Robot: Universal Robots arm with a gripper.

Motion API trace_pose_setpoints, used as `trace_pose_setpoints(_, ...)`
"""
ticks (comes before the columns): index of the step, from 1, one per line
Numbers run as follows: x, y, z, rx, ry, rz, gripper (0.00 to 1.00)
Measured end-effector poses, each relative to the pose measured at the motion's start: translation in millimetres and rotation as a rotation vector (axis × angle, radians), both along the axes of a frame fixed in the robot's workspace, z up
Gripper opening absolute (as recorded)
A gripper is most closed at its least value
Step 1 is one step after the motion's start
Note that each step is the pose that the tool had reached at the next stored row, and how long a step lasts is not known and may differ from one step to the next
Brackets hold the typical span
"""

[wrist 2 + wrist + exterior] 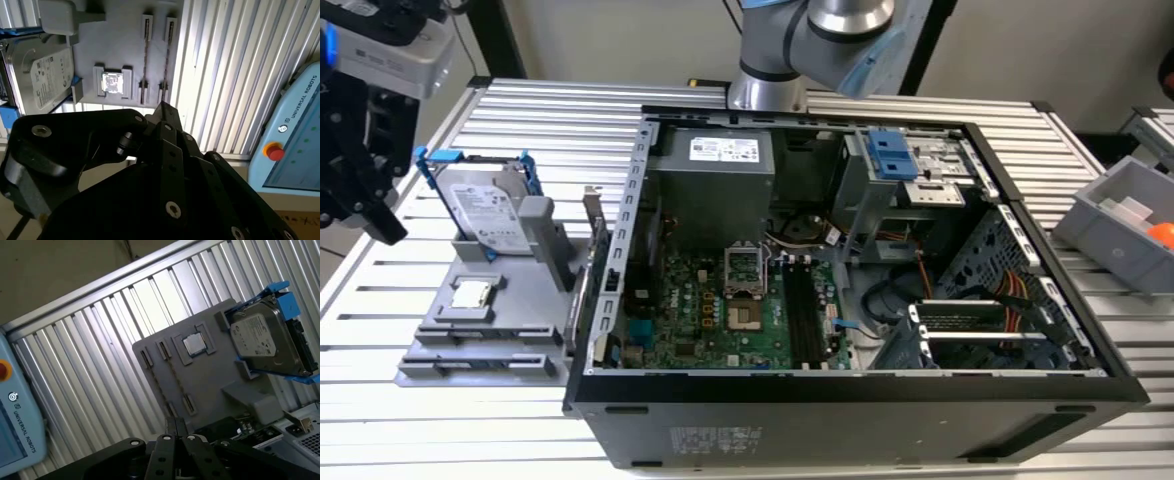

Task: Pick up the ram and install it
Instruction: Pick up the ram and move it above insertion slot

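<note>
The ribbed table (520, 110) carried the open case (854, 410) and, at the exterior view's left of it, a grey holder (210, 385); the gripper (175, 425) hung over that holder, well apart from the case; its fingers looked pressed together, with nothing between them.

The ram (175, 376) stood on edge in the holder, seen in both wrist views as a thin line strung between small clips; a second such line ran parallel just beside it, and I could not tell whether that was another stick or a bare slot. The coming move turned on this: the ram lay straight out ahead of the fingertips, its near end just beside them, its long axis running from the near clips to the far pair, past the chip (194, 345); the closed fingers appeared lined up along that axis rather than across it. The drive (260, 340) stood in its blue frame beyond the chip, apart from the ram. The long dark slots (803, 315) on the board in the case looked unfilled, so the ram seemed neither lifted nor installed.

As to writing: the pendant (15, 415) bore a maker's name beside a red button; the drive bore a white printed label (47, 75); a white sticker (723, 150) sat on the box inside the case; none is read out here.
</note>
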State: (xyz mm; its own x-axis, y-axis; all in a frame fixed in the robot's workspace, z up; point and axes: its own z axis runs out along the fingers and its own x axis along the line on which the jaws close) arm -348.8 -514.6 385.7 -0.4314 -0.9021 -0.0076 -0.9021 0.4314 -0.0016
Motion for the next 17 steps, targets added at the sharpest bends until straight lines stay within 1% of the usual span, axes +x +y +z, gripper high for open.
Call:
trace_pose_setpoints(3,0.0,0.5,0.0,-0.0001,-0.0002,0.019,0.0)
trace_pose_setpoints(14,0.0,1.9,0.0,-0.004,-0.0001,0.072,0.0)
trace_pose_setpoints(17,0.0,2.3,0.0,-0.0049,-0.0001,0.098,0.0)
